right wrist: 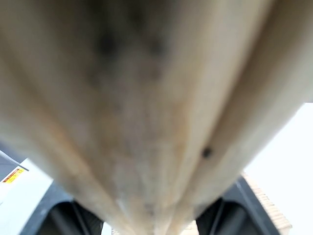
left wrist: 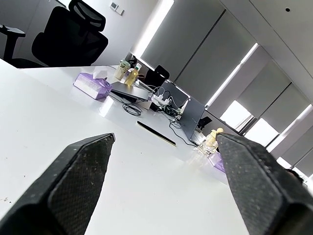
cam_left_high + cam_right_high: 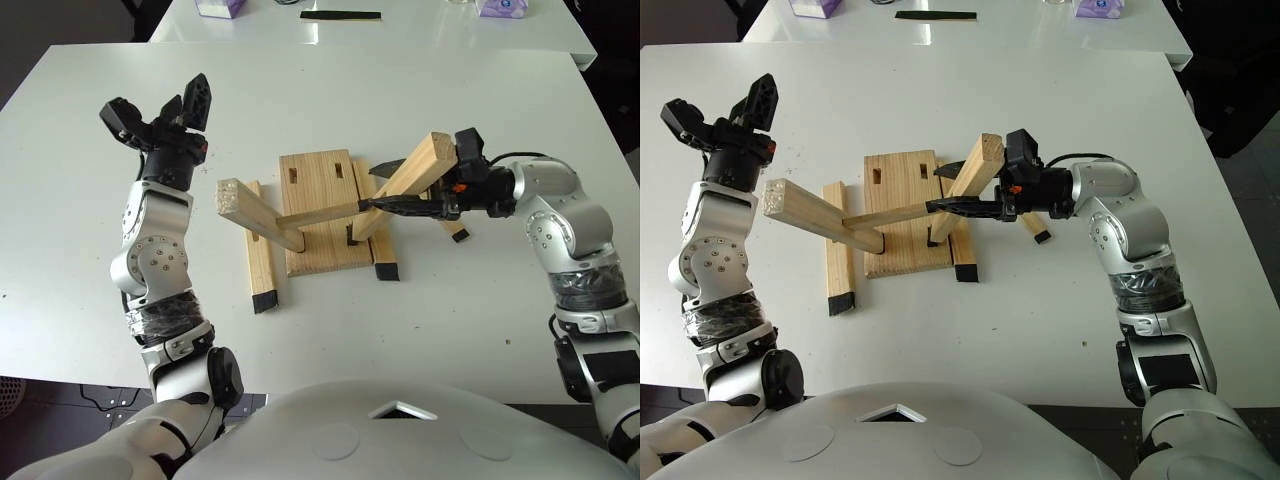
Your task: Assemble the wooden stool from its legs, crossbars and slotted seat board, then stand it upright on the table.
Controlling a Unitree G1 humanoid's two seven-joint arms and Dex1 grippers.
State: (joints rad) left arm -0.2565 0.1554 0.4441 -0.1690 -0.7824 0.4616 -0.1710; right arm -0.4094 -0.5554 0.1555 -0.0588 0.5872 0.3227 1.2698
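My right end effector (image 3: 392, 188) is clamped on one leg (image 3: 425, 160) of the joined frame (image 3: 320, 214), tilting it over the slotted seat board (image 3: 320, 250) lying flat on the worktop (image 3: 450, 300), I judge to find its slots, while my left end effector (image 3: 158, 112), at the board's ten o'clock, gapes empty.

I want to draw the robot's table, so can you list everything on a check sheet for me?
Surface: white table.
Job's things: slotted seat board lies flat; one loose leg beside it on the left, another leg on the right; leg-and-crossbar frame tilts over the board.
Clutter: tissue boxes and black strip on the far table.
Grippers: left gripper raised, fingers open, empty; right gripper fingers shut on the frame.
Cables: black cable at the right wrist.
Surroundings: office chair, window blinds.
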